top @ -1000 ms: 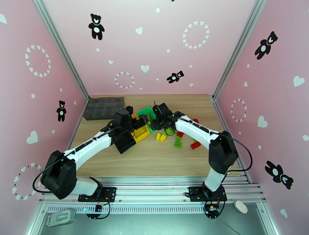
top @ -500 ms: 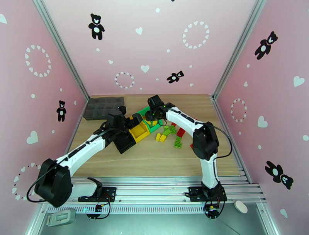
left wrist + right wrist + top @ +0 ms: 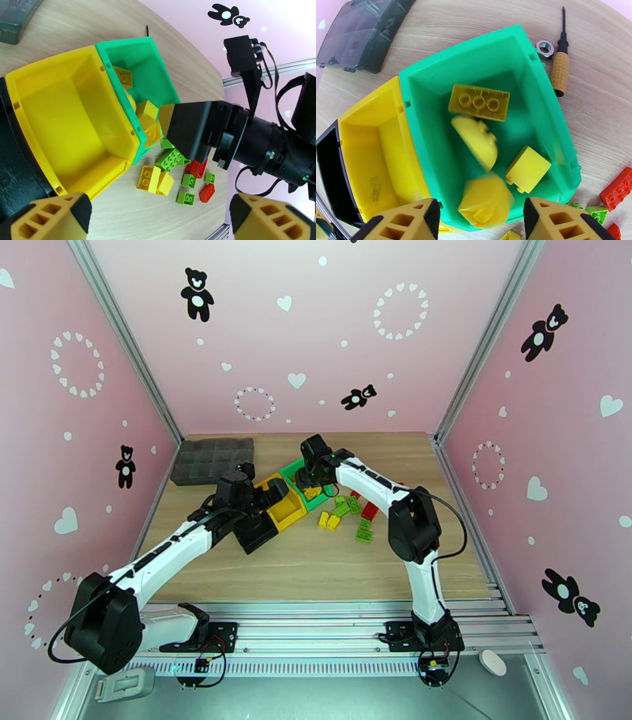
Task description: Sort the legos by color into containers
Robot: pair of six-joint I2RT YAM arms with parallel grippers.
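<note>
- right gripper (image 3: 481, 221): jaws parted and clamping nothing. A blurred yellow lego (image 3: 486, 201) sits between and just below the fingers, with a gap on each side.
- A second ago this gripper is low beside the loose pile to the right of the bins. Now it hangs over the green bin (image 3: 430, 130), further back and to the left.
- The right arm (image 3: 411, 524) elbow is swung in toward the table centre compared with a second ago.
- The green bin holds three more yellow legos: a long one (image 3: 478, 102) lying studs-down, a rounded blurred one (image 3: 476, 140) and a square one (image 3: 527, 169).
- The yellow bin (image 3: 367, 158) joins the green bin's left wall, and the black bin (image 3: 330, 173) follows it in the same row.
- left gripper (image 3: 158, 225): jaws spread wide and holding nothing, above the yellow and black end of the row. Its spot matches a second ago, but the left arm (image 3: 99, 623) elbow sits nearer the front.
- The bins row lies where it did a second ago.
- The loose legos (image 3: 347, 512), green, yellow and red, lie on the table (image 3: 316, 571) just right of the green bin.
- A screwdriver (image 3: 559, 67) and a nut (image 3: 544, 47) lie just behind the green bin, and the dark tray (image 3: 213, 459) sits at back left.
</note>
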